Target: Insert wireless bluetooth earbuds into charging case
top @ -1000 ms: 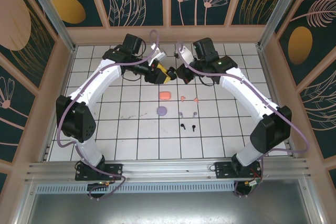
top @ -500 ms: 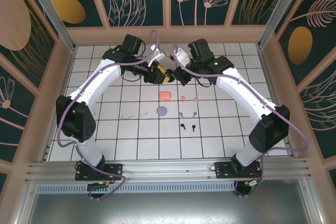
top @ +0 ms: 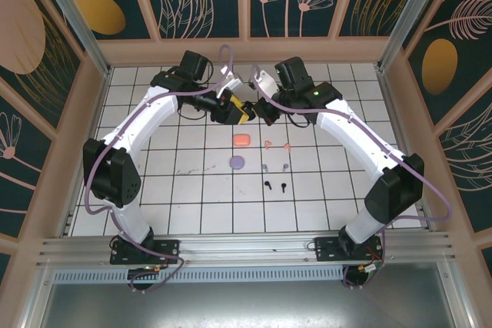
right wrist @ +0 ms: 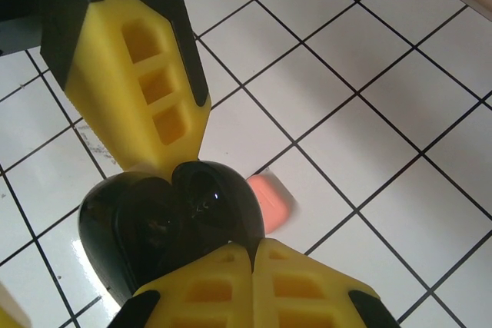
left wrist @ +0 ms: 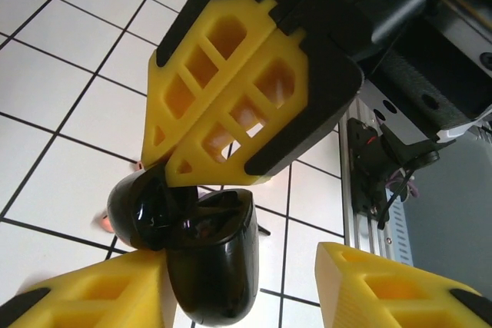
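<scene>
The black case (left wrist: 211,259) is held open in the air above the far part of the surface (top: 154,190), about midway across. The left end effector (left wrist: 238,263) straddles it with jaws apart: one finger touches it, the other stands clear. The right end effector (right wrist: 254,255), jaws together, has its tips against the lid. The black earbuds (top: 268,185) lie toward the near edge, seemingly closer to the right arm; their stem axis is too small to read. In between lie the lilac earbuds (top: 264,167), salmon earbuds (top: 267,144), pink case (top: 241,140) and lilac case (top: 237,162).
</scene>
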{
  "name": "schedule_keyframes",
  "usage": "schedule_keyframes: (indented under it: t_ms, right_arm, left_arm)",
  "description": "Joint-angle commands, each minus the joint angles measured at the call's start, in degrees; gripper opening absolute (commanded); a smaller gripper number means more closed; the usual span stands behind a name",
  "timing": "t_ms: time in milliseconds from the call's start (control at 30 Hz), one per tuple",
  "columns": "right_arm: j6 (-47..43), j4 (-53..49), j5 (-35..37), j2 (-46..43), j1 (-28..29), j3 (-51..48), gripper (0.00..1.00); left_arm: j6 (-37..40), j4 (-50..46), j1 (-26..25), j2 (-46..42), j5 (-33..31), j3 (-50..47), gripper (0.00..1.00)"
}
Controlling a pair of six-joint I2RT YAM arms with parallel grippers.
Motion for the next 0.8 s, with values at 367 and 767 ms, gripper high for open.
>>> schedule_keyframes:
  t_ms: [367,767]
  right_arm:
    - [-0.6,0.0,0.2,-1.2,1.3,1.4,0.00]
    - [-0.6,0.2,0.5,-1.7,1.2,0.7,0.00]
  left_arm:
    - [-2.9,7.1,-0.3,-1.1,-0.7,-3.5,0.59]
    - [-6.9,12.5,-0.1,-1.9,-0.2,-4.6,0.46]
